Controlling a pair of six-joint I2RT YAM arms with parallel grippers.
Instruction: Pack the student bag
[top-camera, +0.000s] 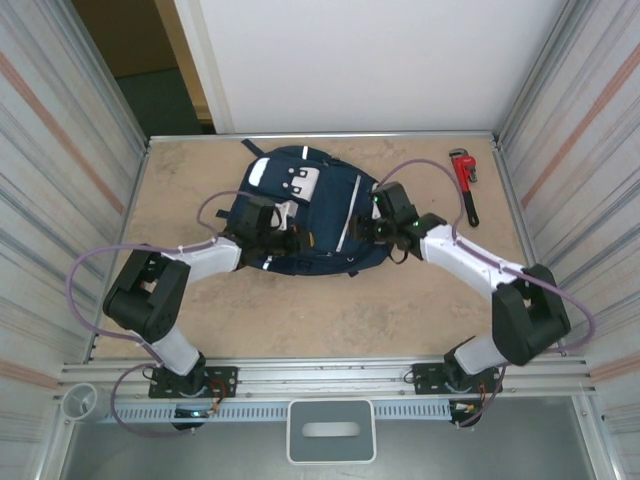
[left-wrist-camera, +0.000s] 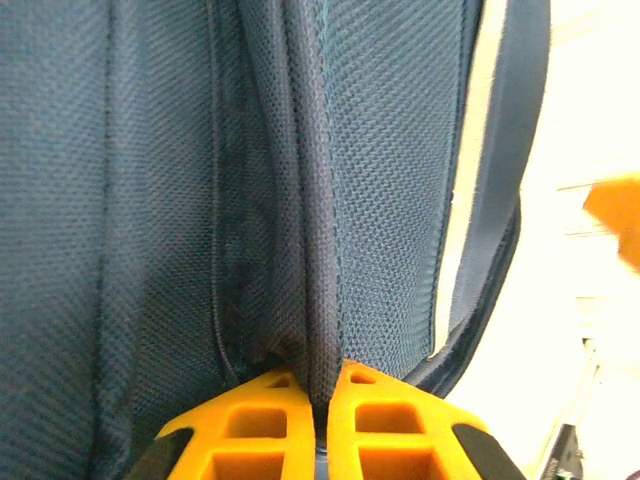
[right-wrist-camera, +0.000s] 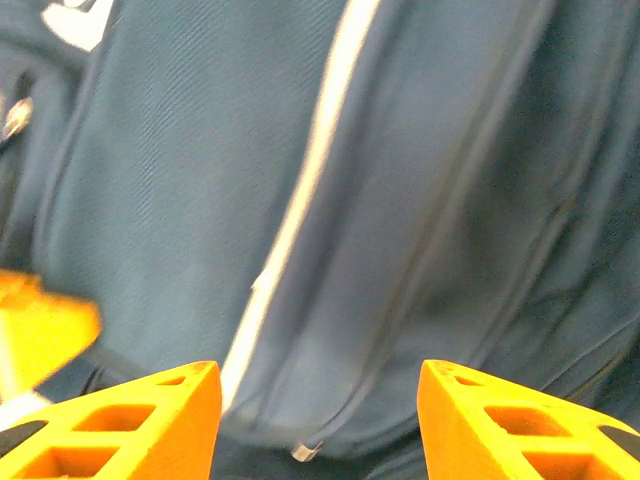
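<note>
The large navy-blue fabric backpack (top-camera: 330, 205) lies flat mid-table, apparently still closed. The left gripper (left-wrist-camera: 322, 392) is pinched tight on a fold of its fabric, while the right gripper (right-wrist-camera: 320, 400) hovers over it, half open and empty. A red pipe wrench (top-camera: 464, 185) lies outside the bag, so packing seems barely begun.

The student bag (top-camera: 310, 225) is navy blue, its fabric a fine woven mesh up close, with a thin white stripe (top-camera: 347, 225) and a white-and-grey patch (top-camera: 300, 182). Right of the bag, the wrench (top-camera: 463, 172) is red with a black handle. Beneath the bag, the table (top-camera: 320, 310) is mottled tan. At the bag, the left gripper (left-wrist-camera: 318, 385) and right gripper (right-wrist-camera: 320, 370) have orange fingers.
</note>
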